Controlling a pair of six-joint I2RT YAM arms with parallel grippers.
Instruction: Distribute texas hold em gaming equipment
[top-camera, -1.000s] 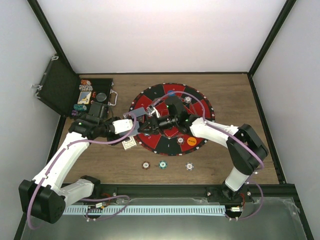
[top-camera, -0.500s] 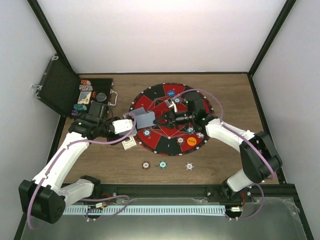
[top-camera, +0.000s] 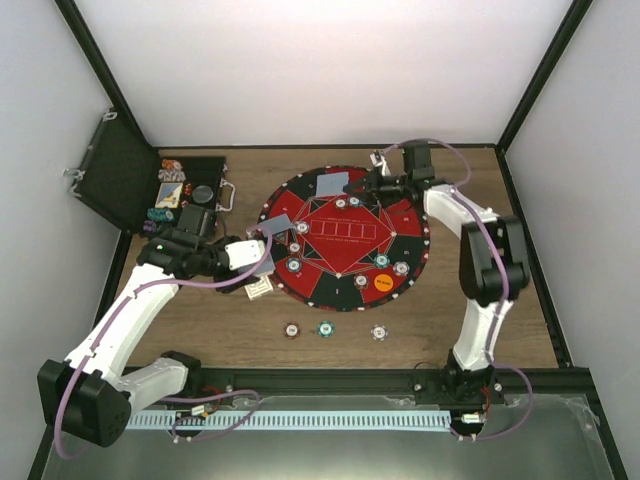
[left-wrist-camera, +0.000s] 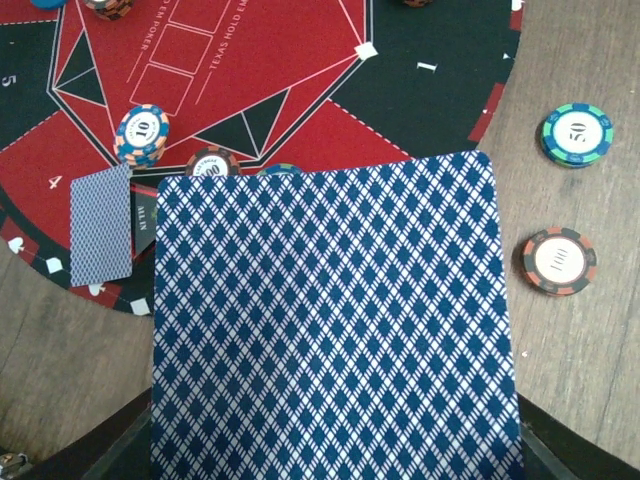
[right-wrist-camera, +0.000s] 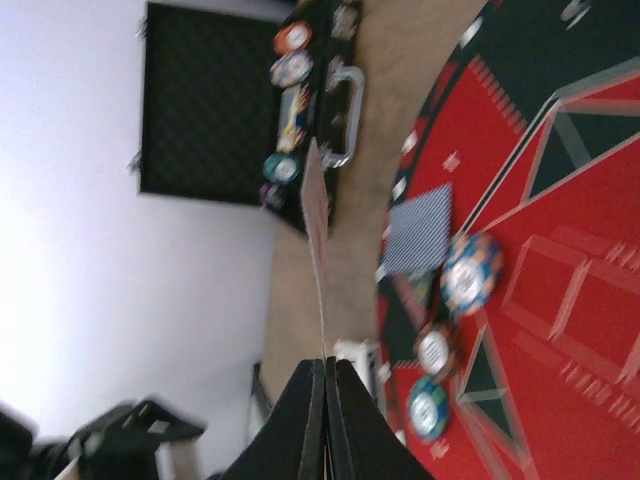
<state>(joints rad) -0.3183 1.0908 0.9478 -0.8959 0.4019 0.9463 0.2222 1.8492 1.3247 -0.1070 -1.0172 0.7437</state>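
With the right claw (right-wrist-camera: 325, 380) closed on one card (right-wrist-camera: 318, 235), flat above the far edge of the mat (top-camera: 320, 285), and the left claw (top-camera: 258, 243) clamped on the deck (left-wrist-camera: 330, 320), a high release could let the card drift, flip or land on a chip (top-camera: 342, 203).

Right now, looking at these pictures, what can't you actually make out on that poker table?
Left wrist view: the held deck fills the lower frame, hiding part of a dark chip.
Right wrist view: the card in the right end effector shows edge-on, so its face is unseen; blur smears the case contents.
Top view: numbers on the loose chips are too small to read.
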